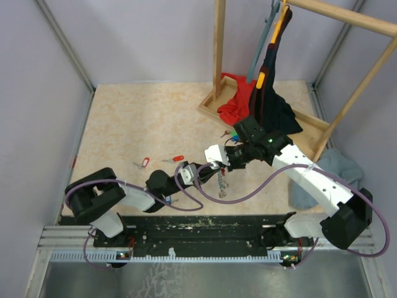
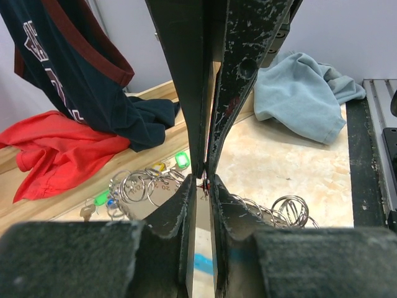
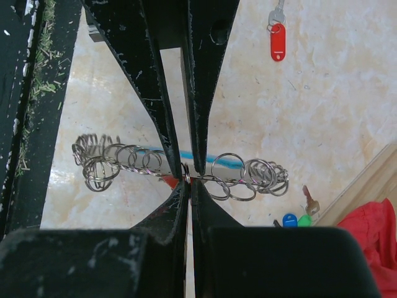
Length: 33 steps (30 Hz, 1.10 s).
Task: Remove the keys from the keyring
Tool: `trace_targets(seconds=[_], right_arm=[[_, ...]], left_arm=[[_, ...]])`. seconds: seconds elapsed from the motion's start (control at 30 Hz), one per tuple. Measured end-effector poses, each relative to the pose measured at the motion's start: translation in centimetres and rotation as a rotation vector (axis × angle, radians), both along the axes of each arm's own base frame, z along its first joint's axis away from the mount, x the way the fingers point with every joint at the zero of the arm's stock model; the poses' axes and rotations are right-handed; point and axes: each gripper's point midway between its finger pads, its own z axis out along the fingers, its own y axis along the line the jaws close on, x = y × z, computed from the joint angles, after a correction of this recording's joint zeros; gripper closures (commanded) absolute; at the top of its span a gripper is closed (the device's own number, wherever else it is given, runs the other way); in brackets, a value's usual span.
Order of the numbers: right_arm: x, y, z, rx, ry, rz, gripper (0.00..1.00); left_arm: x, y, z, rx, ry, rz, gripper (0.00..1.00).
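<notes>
The keyring (image 3: 248,177) is a chain of metal rings with a light-blue sleeve (image 3: 218,161), held up between both grippers; part of it hangs down in the top view (image 1: 222,184). My left gripper (image 2: 204,177) is shut on one of its rings, with a bit of red tag beside the tips. My right gripper (image 3: 187,174) is shut on a ring too, next to a red tag (image 3: 168,180). The two grippers meet at the table's middle (image 1: 217,167). Two red-tagged keys (image 1: 146,162) (image 1: 178,158) lie loose on the table. Green (image 2: 181,160) and blue (image 3: 289,220) tagged keys lie near the wooden frame.
A wooden rack (image 1: 218,56) stands at the back right, with dark clothes (image 1: 268,93) hanging on it and a red cloth (image 1: 237,102) at its base. A light-blue cloth (image 1: 338,171) lies at the right edge. Purple cables (image 1: 260,186) loop near the arms.
</notes>
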Motion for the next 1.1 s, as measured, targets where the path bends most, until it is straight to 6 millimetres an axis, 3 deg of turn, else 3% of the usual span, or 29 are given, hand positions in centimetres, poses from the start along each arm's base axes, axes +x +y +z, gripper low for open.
trace_targets(seconds=[0.67, 0.7, 0.77, 0.83, 1.1], right_arm=[[-0.15, 0.00, 0.35, 0.010, -0.007, 0.004, 1.00], [-0.16, 0.00, 0.35, 0.010, -0.007, 0.004, 1.00], [-0.17, 0.01, 0.34, 0.011, -0.006, 0.005, 1.00], [-0.20, 0.01, 0.33, 0.011, -0.005, 0.006, 1.00], [-0.39, 0.12, 0.36, 0.022, 0.001, 0.008, 0.83]], left_arm=[[-0.25, -0.10, -0.58, 0.024, 0.005, -0.030, 0.87], [-0.27, -0.10, -0.59, 0.024, 0.005, -0.033, 0.87], [-0.35, -0.13, -0.59, 0.025, 0.004, -0.038, 0.99], [-0.46, -0.18, -0.62, 0.025, 0.006, -0.045, 1.00], [-0.45, 0.02, -0.70, 0.017, 0.030, -0.054, 1.00]])
